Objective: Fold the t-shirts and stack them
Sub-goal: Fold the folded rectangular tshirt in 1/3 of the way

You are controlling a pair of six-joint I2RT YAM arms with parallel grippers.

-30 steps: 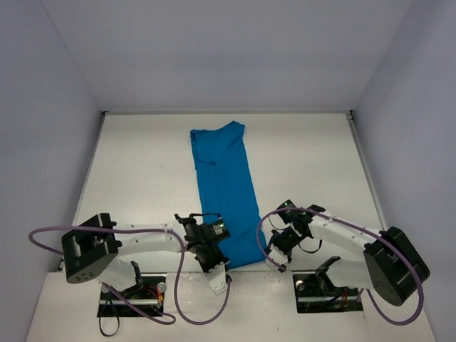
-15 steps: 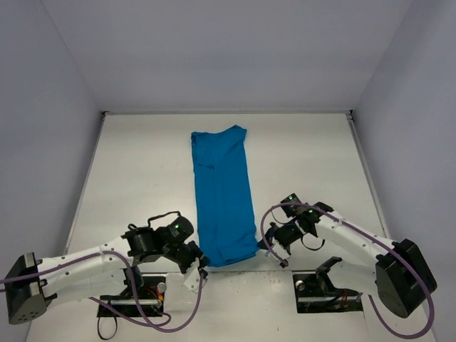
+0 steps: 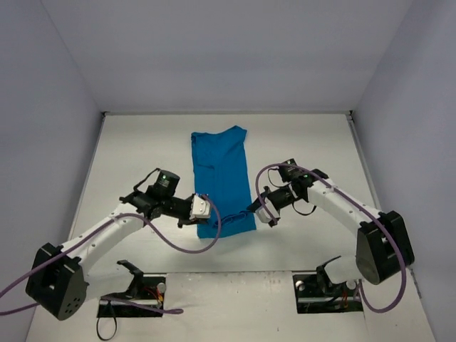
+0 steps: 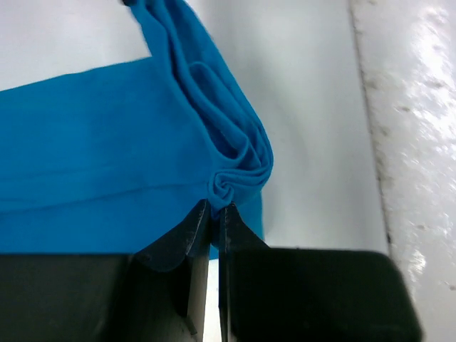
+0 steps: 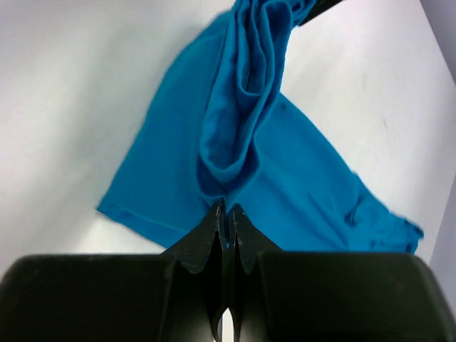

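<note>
The teal-blue t-shirt [image 3: 222, 178] lies as a long narrow folded strip on the white table, its far end near the back wall. My left gripper [image 3: 204, 207] is shut on the shirt's near left corner, where the cloth bunches [image 4: 239, 167]. My right gripper [image 3: 255, 209] is shut on the near right corner, with folds hanging ahead of the fingers [image 5: 242, 107]. Both hold the near hem lifted and carried back over the strip, so the near part of the shirt is doubled.
The white table [image 3: 142, 157] is walled by grey panels on three sides. A lighter strip [image 3: 235, 285] runs along the table's near edge with the two arm bases [image 3: 324, 288] and purple cables on it.
Both grippers have moved from the table's near edge toward the back, carrying the shirt's near hem with them. The visible strip is now shorter.
</note>
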